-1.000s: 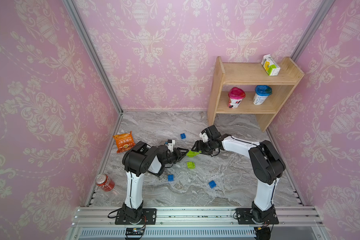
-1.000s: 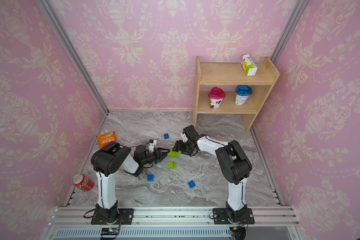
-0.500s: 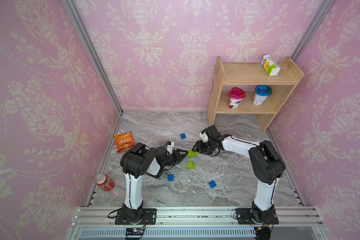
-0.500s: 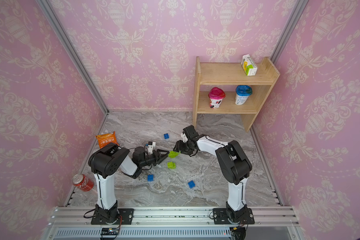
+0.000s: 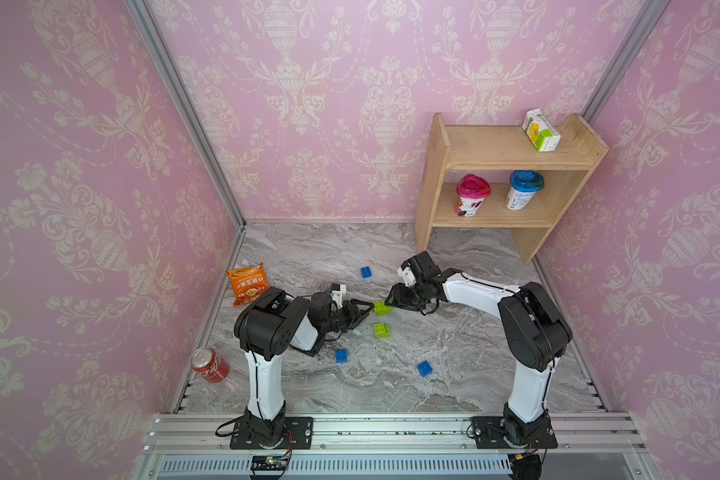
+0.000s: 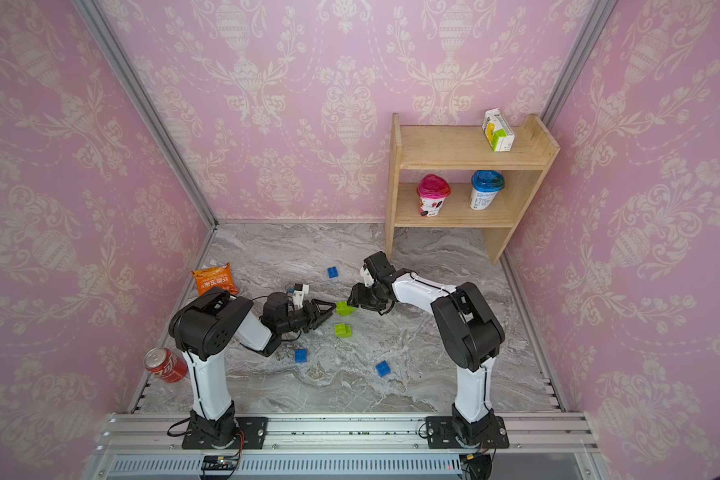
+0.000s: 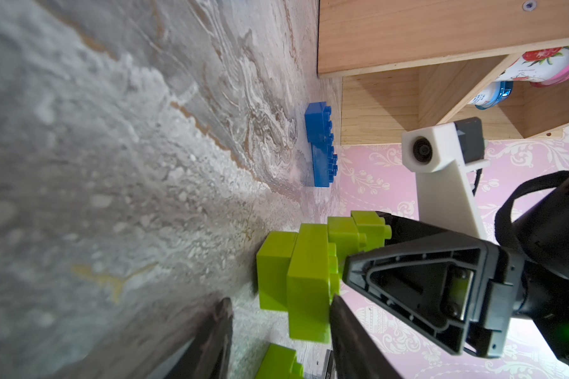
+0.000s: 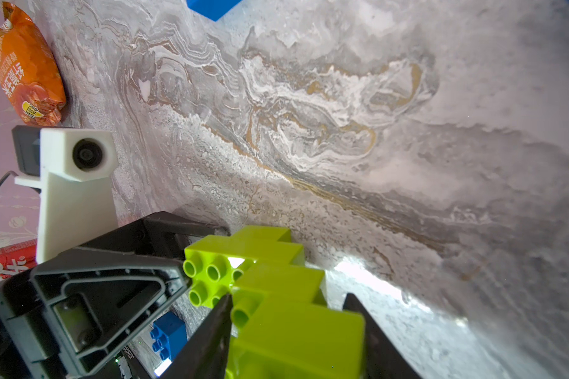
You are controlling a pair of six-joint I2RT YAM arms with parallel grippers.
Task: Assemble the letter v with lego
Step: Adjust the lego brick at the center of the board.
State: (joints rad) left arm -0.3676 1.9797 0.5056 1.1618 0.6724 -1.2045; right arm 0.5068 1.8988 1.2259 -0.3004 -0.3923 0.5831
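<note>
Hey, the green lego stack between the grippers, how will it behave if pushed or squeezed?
The green lego stack looks like hard plastic, so probably stiff under a squeeze. Its bricks sit stepped, joined by studs, so a sideways push may pop one off. Glossy sides could slip.

In the right wrist view, near end of the green lego stack (image 8: 276, 315) cut off by the frame edge. Just beside the stack, a blue brick (image 8: 168, 334) half hidden behind the left gripper (image 8: 201, 252); farther off, a red can (image 8: 7, 262) partly covered by the same gripper. In the left wrist view, next to the stack, a second green piece (image 7: 278, 362) cropped and blurred. Well beyond the stack, a pink-lidded cup (image 7: 546, 62) cropped, a blue-lidded cup (image 7: 491, 95) largely behind the shelf (image 7: 408, 32). In a top view, contact between stack and right gripper (image 5: 391, 301) too small to judge.
</note>
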